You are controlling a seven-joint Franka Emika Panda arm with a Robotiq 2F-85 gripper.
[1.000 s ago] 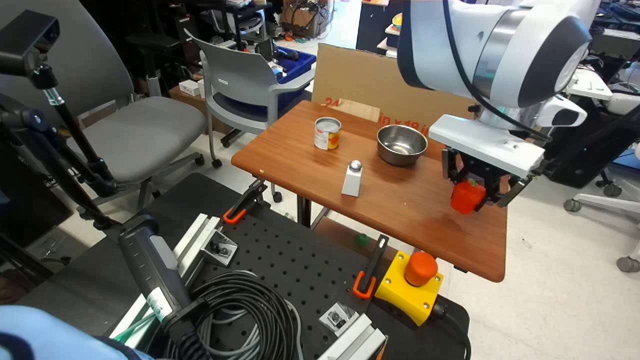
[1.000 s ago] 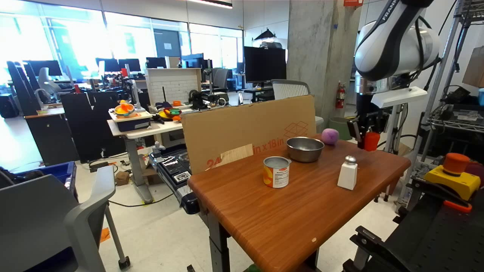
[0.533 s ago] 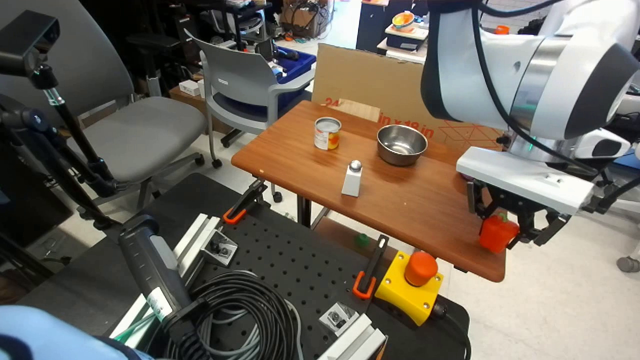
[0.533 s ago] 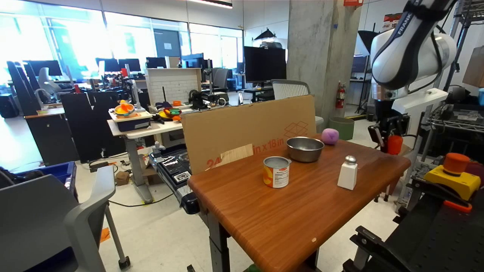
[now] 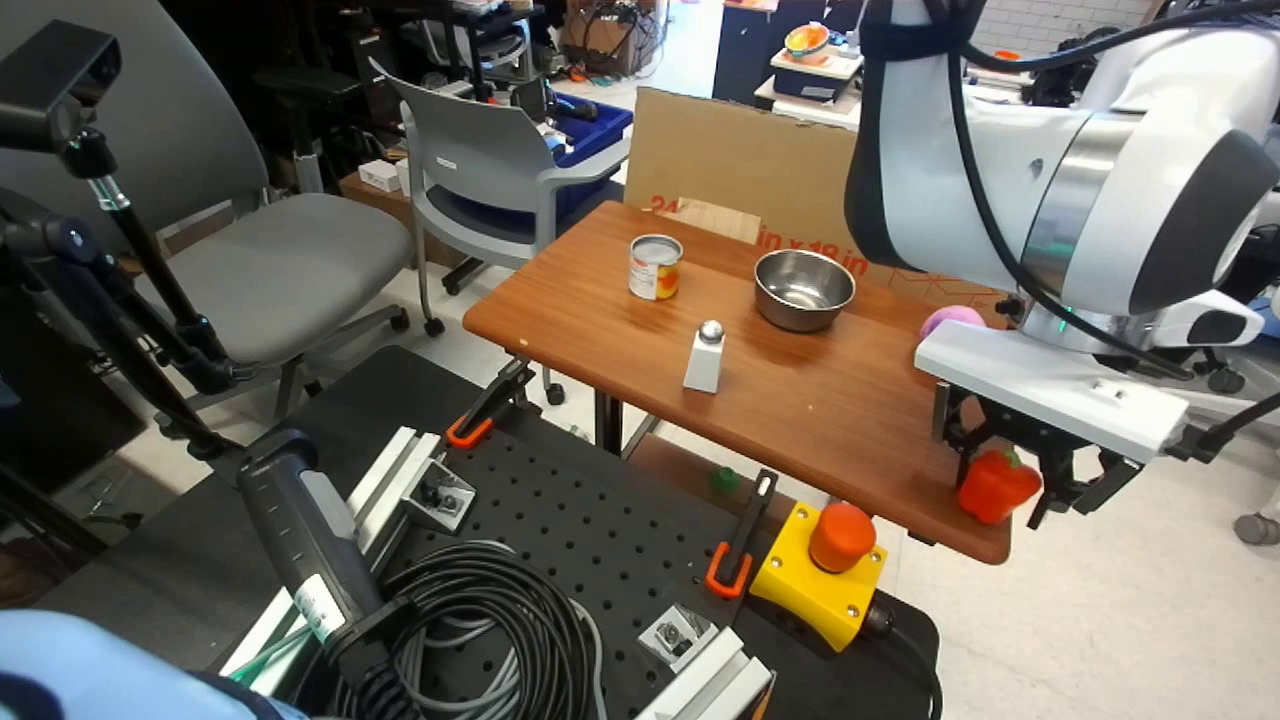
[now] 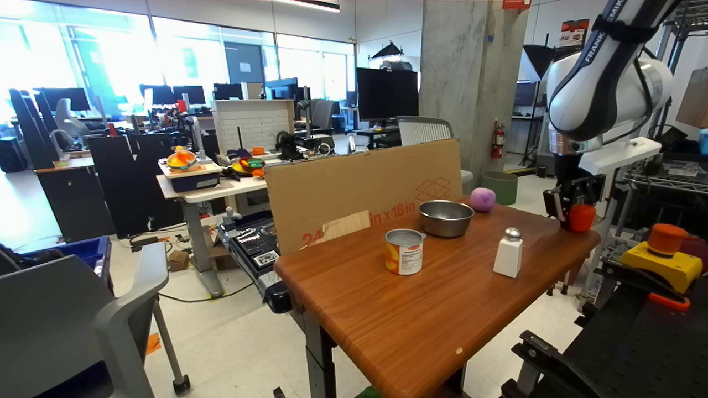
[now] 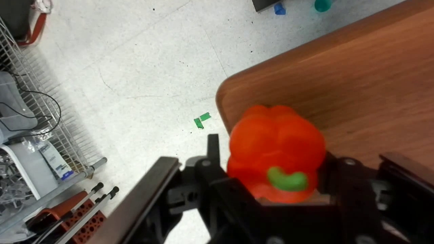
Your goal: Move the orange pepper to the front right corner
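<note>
Hand (image 7: 271, 158) spread around orange pepper (image 5: 998, 487), slightly wider; one finger (image 7: 213, 149) apart, other's contact unclear.

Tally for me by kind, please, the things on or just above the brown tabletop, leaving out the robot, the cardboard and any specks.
Containers (can, bowl, shaker): 3
Ball: 1
Pepper: 1
Total: 5

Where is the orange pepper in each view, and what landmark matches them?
In an exterior view: orange pepper, right side, lower half.
In an exterior view: orange pepper, far right, just below mid-height.
Wrist view: orange pepper, right of centre, lower half.
Shared landmark: the rounded table corner near it.
</note>
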